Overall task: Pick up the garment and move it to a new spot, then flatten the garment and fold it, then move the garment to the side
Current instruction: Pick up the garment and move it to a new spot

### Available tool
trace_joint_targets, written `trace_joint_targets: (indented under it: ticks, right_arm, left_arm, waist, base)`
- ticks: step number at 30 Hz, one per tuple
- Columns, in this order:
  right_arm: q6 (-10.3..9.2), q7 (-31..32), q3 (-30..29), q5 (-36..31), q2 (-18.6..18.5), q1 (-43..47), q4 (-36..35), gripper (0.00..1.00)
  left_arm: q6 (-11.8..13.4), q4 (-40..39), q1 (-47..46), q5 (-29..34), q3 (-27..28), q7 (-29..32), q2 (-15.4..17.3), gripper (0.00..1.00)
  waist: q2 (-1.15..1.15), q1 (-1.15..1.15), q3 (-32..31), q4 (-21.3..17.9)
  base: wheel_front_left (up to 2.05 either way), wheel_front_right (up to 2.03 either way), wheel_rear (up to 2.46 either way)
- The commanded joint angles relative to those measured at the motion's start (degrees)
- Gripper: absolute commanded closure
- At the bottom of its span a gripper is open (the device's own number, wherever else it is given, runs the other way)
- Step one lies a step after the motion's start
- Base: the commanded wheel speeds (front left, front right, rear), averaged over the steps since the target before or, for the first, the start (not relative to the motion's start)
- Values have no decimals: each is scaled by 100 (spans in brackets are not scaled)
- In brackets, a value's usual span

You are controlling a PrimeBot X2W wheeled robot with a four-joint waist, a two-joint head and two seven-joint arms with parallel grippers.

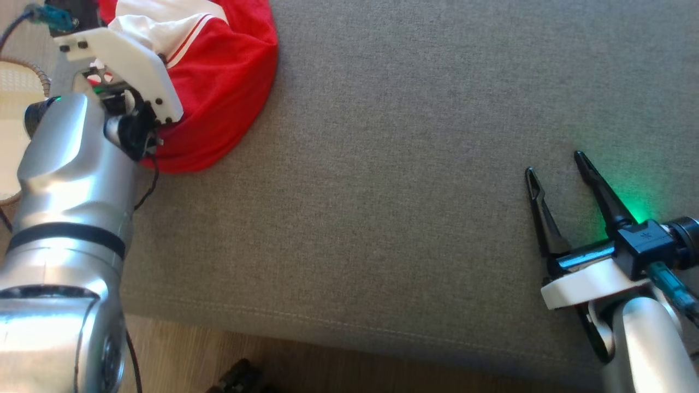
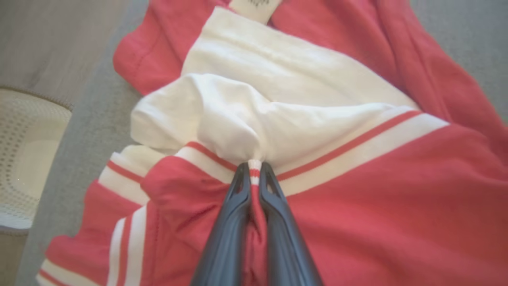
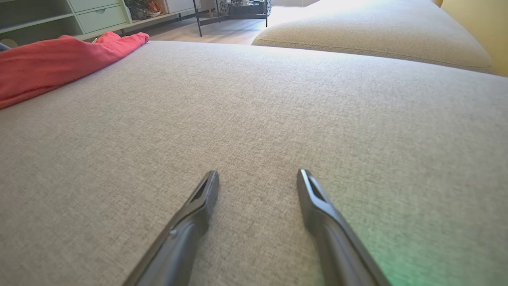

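Pinching a bunched fold at the striped trim [image 2: 349, 149] of the red-and-white jersey [image 2: 397, 198], the left end effector [image 2: 254, 171] holds its fingers nearly together on the cloth, which lies crumpled at the left edge of the grey sofa cushion [image 1: 382, 164]. The right end effector [image 1: 556, 165] hovers wide open, well apart, over bare upholstery. The lift looks best done slowly and straight up, then across toward that open middle, so the thin pinch does not slip.
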Motion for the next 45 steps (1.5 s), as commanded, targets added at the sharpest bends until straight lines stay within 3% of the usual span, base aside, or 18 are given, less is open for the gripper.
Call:
trace_joint_targets:
  ticks: [1,10,14,21,29,37,45]
  right_arm:
    - [-3,12,187,16,-21,-96,-15,0]
    - [-3,12,341,191,44,-187,163,0]
    - [-3,12,390,318,97,-91,255,0]
    - [-3,12,584,701,123,73,318,0]
    - [-3,12,785,1070,125,186,243,0]
    - [-3,12,778,1251,125,186,89,0]
    - [-3,12,702,1430,125,213,-48,0]
  left_arm:
    - [-31,-91,118,46,13,-359,321,100]
    - [-30,-543,-27,312,-149,-2505,891,100]
    - [-35,-842,-146,455,-282,-2848,956,100]
    - [-122,-1604,-152,581,-516,-2939,875,100]
    - [-206,-2809,143,463,-861,-2919,586,100]
    - [-215,-4118,438,292,-1144,-2572,360,100]
    - [-50,-4994,1165,320,-1412,-2397,264,100]
  waist:
    - [0,0,-83,-23]
    - [0,0,-806,-323]
    - [0,0,-1249,-507]
    - [0,0,-1852,-961]
    - [0,0,-2376,-1993]
    - [0,0,-2374,-3106]
    - [0,0,-1970,-3622]
  base:
    - [0,0,0]
    - [0,0,0]
    - [0,0,0]
    - [0,0,0]
    - [0,0,0]
    - [0,0,0]
    - [0,0,0]
